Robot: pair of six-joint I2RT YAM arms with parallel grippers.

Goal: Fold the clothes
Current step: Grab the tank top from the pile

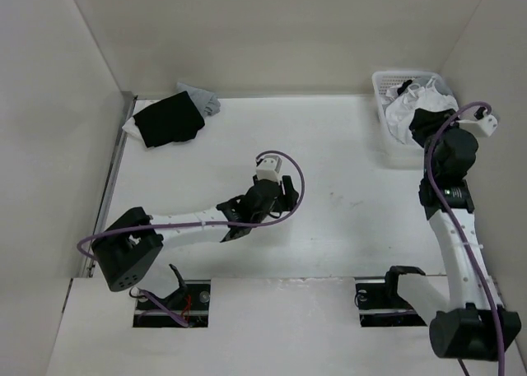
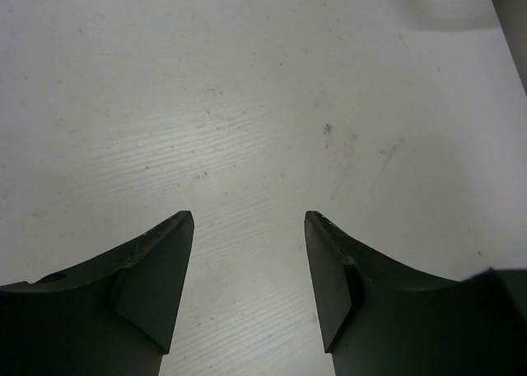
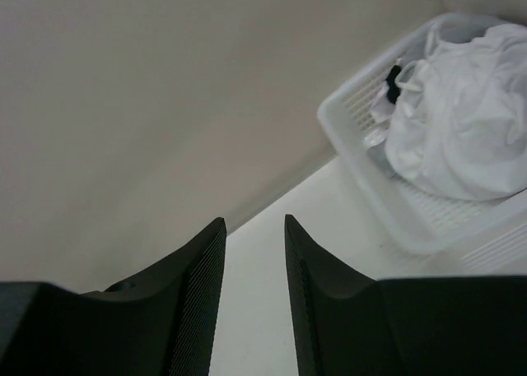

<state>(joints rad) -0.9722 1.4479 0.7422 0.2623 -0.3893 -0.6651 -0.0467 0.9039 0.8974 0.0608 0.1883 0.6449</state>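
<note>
The clothes (image 1: 409, 107), a crumpled white garment, lie heaped inside the white basket (image 1: 383, 133) that stands in the far right corner of the table (image 1: 346, 146), filling most of it, with a small dark piece (image 3: 394, 78) showing at the basket's back edge. The right gripper (image 3: 254, 220) hangs just beside the basket, on its near left side and above the rim; its two dark fingers stand parted with only air between them, so it is released and grasps nothing. The left gripper (image 2: 248, 217) is well to the left of the basket, over the bare middle of the table, its jaws spread wide and holding nothing, with only scuffed white tabletop visible between them. Far from the basket, in the opposite back corner, a black garment (image 1: 169, 121) lies flat on the table, and a grey cloth (image 1: 203, 101) peeks out from under the edge of it that faces the basket.
</note>
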